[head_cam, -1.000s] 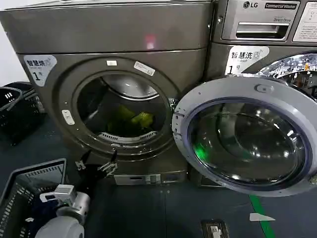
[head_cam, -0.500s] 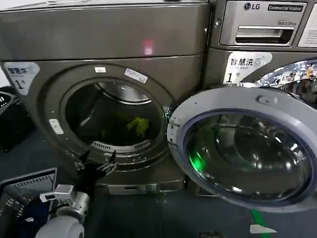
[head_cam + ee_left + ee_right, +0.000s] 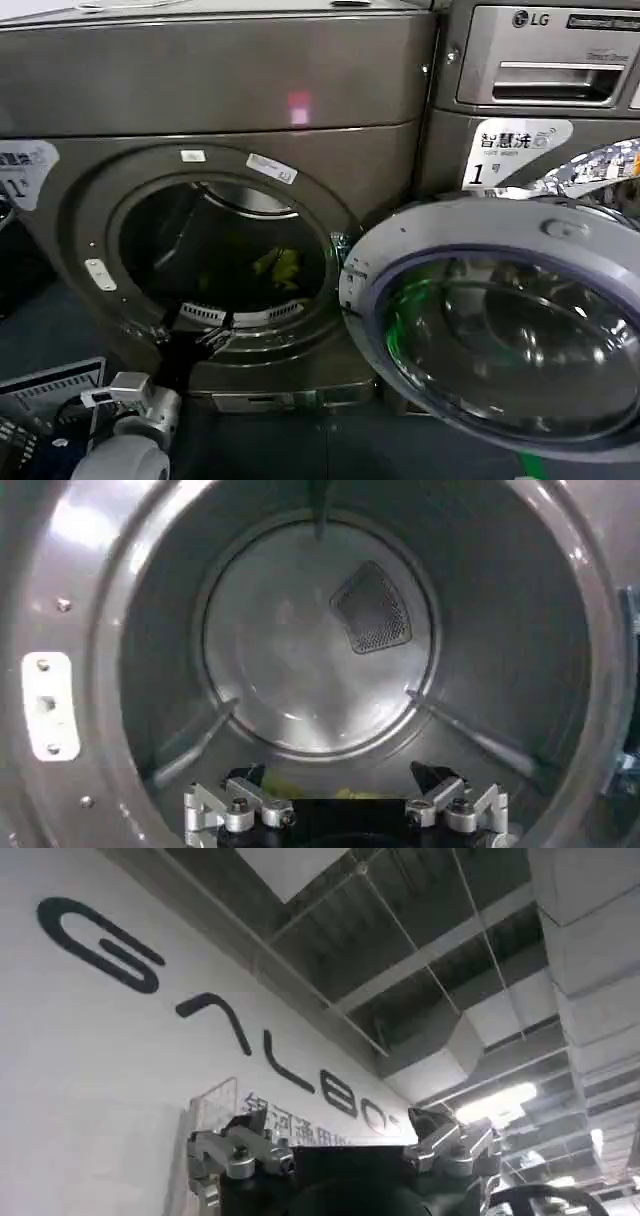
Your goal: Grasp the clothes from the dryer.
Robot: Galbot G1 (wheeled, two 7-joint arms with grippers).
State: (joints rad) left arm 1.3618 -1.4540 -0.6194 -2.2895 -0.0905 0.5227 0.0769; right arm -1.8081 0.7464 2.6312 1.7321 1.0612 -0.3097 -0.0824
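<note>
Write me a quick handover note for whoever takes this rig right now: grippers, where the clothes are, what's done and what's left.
Left gripper: open, empty, at the lower lip of the dryer mouth, pointing into the drum.
Right gripper: open, empty, parked aiming up at a wall and ceiling, away from the work.
Clothes: yellow-green bundle on the drum floor, inside the mouth, beyond the left gripper and untouched.
Done: dryer door swung fully open; left arm lined up with the opening.
Left: reach into the drum, close on the clothes, draw them out.
</note>
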